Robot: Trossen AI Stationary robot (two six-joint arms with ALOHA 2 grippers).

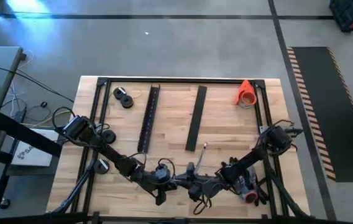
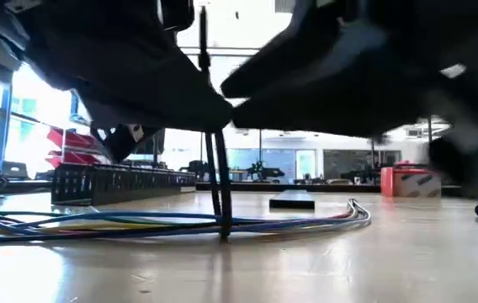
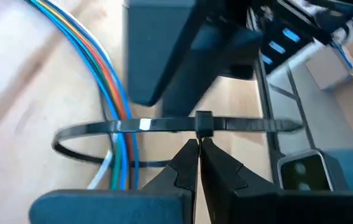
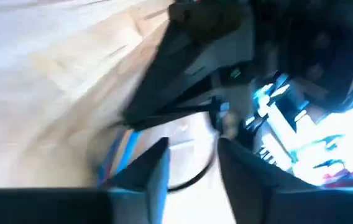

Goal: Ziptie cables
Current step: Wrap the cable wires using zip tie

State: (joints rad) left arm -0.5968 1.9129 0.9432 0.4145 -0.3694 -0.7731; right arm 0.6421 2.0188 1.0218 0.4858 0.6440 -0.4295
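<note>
Black zip tie (image 3: 164, 127) loops cables (image 3: 111, 93) | left gripper (image 3: 198, 146) clenched at its head | right gripper (image 4: 192, 152) released, nearby | pull tail straight, keep wires bunched.

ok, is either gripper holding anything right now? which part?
The left gripper is shut on the zip tie at its locking head, with the loop around the cables. The right gripper is open and holds nothing.
</note>
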